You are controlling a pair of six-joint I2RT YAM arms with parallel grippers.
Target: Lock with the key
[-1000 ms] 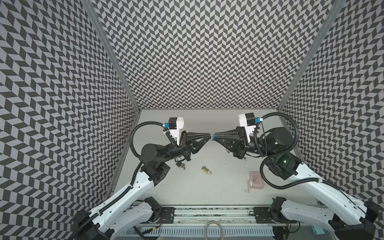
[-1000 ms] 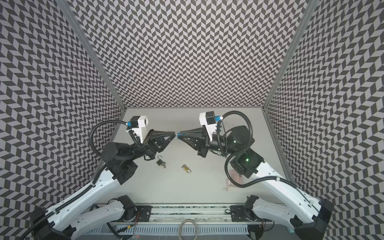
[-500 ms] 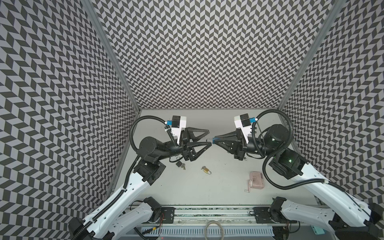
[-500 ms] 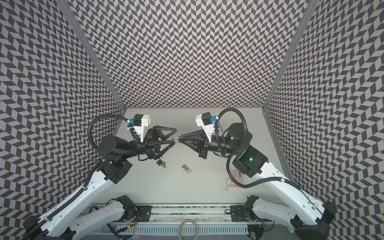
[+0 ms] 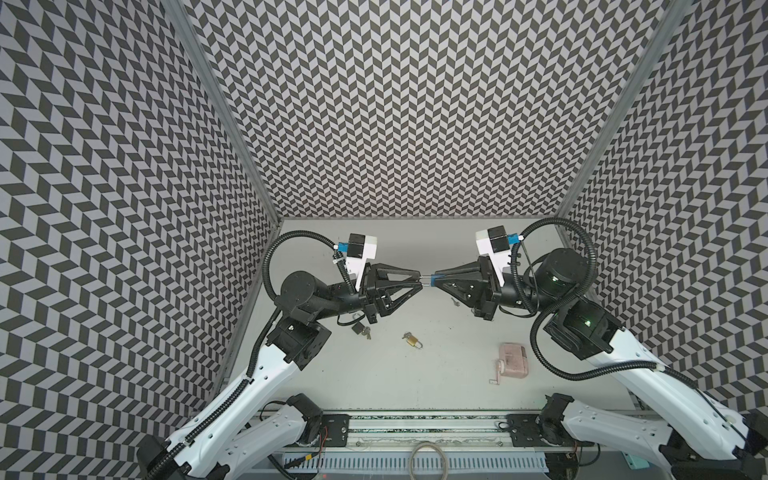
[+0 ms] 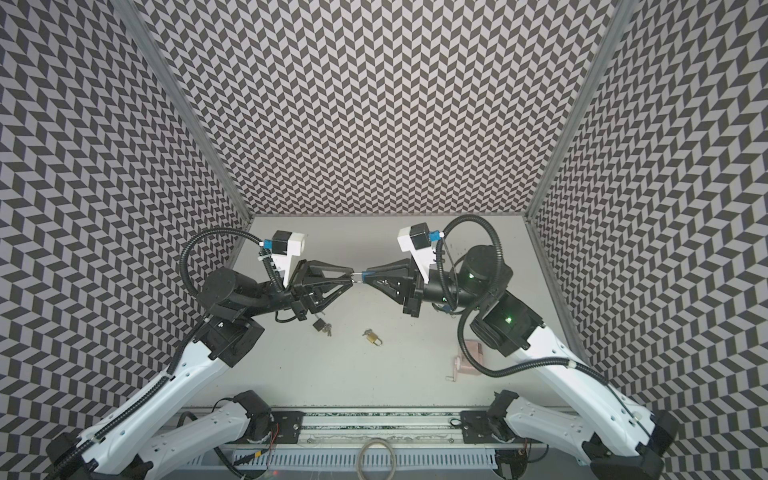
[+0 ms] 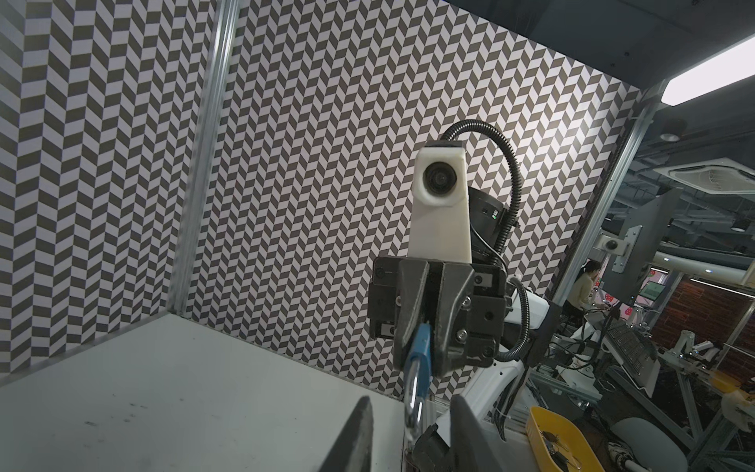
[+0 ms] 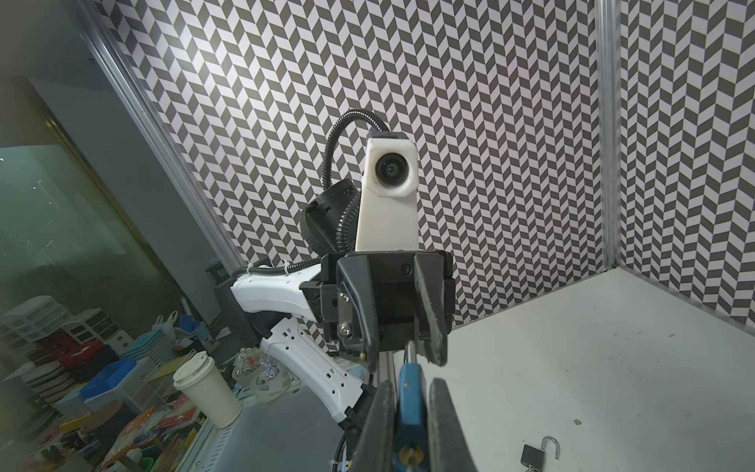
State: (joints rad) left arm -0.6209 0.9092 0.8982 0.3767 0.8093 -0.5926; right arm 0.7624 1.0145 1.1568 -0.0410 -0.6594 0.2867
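- While the right pincer (image 5: 437, 280) is clenched on the blue padlock (image 8: 409, 394), the lock hangs in the air over the tabletop (image 5: 457, 374), behind the brass padlock (image 5: 412, 340) and higher than it.
- Its silver shackle (image 7: 413, 392) juts from the blue body toward the left pincer (image 5: 420, 280). That pincer's jaws stand apart on either side of the loop with a gap showing on each side, so it is released, not pinching.
- Handling, as I judge it: small, stiff and dense for its size. The blue body looks smooth and could twist in a grip, so its broad flat faces are the place to hold.
- The polished shackle is round and likely slippery. A push along its legs should seat it better than a sideways squeeze.
- A brass-coloured spot (image 8: 408, 451) shows at the body's base, probably the keyway. I see no key in it.
- Left of the brass padlock, near it, lies a dark padlock (image 5: 357, 328) with its shackle swung open and keys (image 5: 366, 332) just beside it.
- Right of the brass padlock, well apart, lies a pink boxy item (image 5: 513, 360) with a matte surface.
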